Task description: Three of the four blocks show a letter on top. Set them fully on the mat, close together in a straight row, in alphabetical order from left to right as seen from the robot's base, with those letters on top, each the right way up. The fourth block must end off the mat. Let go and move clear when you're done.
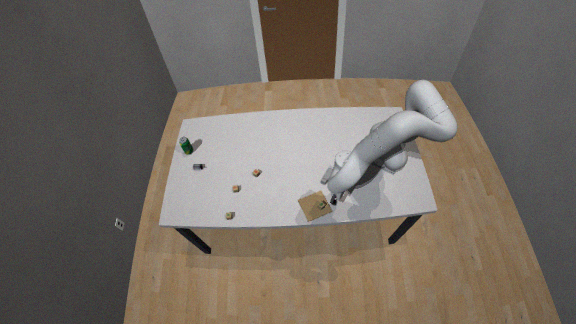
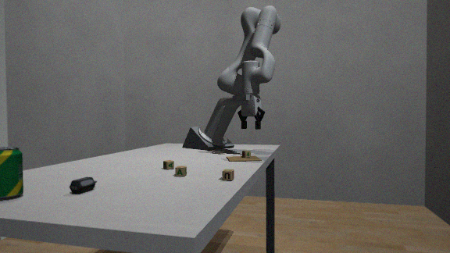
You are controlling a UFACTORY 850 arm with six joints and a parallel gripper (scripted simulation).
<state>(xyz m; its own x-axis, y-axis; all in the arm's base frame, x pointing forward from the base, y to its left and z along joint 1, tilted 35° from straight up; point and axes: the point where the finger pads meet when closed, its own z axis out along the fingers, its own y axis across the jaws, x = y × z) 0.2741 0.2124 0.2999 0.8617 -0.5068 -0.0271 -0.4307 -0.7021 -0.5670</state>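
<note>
A brown mat (image 1: 315,205) lies near the table's front edge, and also shows in the side view (image 2: 244,158). One wooden block with a green letter (image 1: 321,204) (image 2: 246,154) sits on the mat. Three more blocks lie on the table to the left: one (image 1: 256,172) (image 2: 168,165), one (image 1: 236,188) showing an A on its side (image 2: 180,171), and one (image 1: 229,215) (image 2: 228,175). My gripper (image 2: 251,124) (image 1: 338,198) is open and empty, high above the table, beside the mat.
A green can (image 1: 186,145) (image 2: 10,172) stands at the table's far left. A small black object (image 1: 199,166) (image 2: 82,184) lies near it. The arm's base (image 1: 397,160) is at the right of the table.
</note>
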